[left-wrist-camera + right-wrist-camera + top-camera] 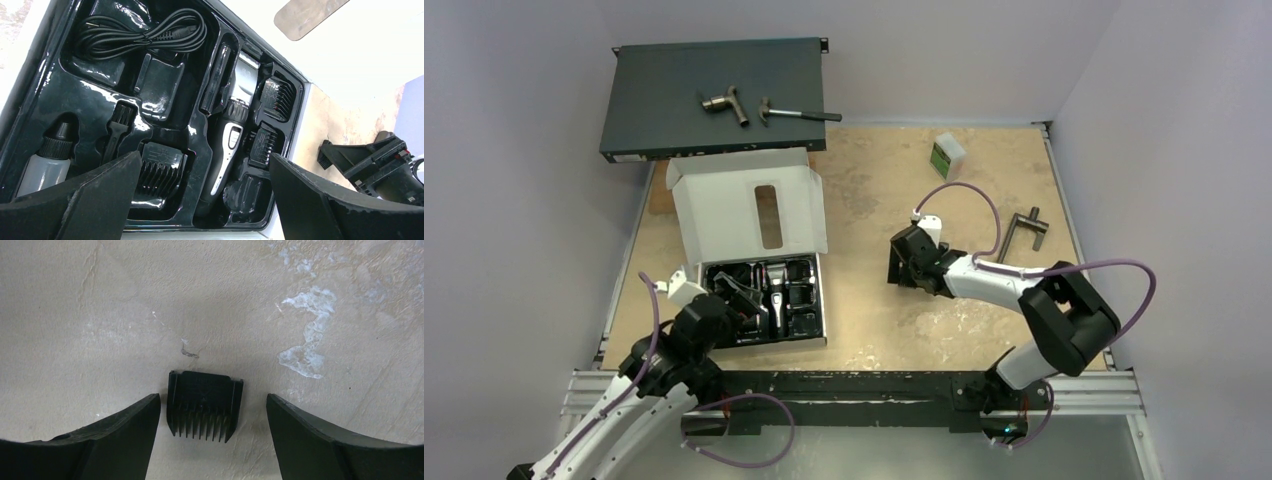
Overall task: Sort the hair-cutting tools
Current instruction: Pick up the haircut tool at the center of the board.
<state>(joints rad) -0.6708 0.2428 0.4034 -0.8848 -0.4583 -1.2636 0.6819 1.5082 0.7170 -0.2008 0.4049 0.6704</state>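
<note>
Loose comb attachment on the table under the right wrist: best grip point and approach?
Grip the comb attachment by its solid back block, across the two straight side walls, coming straight down. It lies flat on the table, and the thin teeth would likely flex. The right gripper straddles it, jaws open, a gap each side.

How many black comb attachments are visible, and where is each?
4 comb attachments. Three in the tray: one left of the clipper, two on its right. The fourth lies on the table, inside the open right end effector. The left end effector may hide more.
</note>
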